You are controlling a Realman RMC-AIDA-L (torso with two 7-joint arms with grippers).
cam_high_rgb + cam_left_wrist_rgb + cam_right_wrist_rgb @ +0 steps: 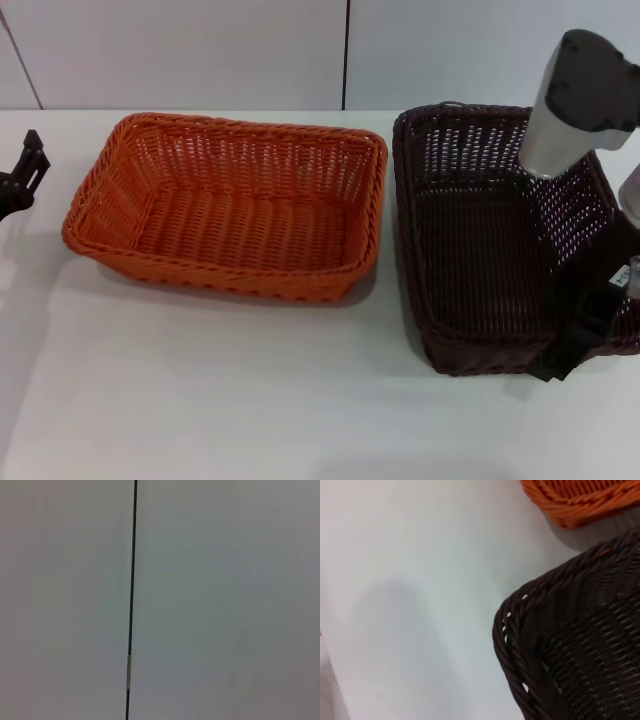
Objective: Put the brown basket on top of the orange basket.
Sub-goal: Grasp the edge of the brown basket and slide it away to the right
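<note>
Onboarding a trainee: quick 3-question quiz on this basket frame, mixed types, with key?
1. True or false: the brown basket sits on the orange basket.
2. Which end effector is at the brown basket's near side? A) left B) right
3. Fill in: both baskets rest on the white ____.

Key: 1 false, they stand side by side. 2 B, the right end effector; the left end effector is parked at the table edge. 3 table.

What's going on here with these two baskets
The brown basket sits on the white table beside the orange basket, not yet stacked. The right claw is down at the brown basket's near side, apparently at its rim. The left claw waits at the table's far left edge.
</note>
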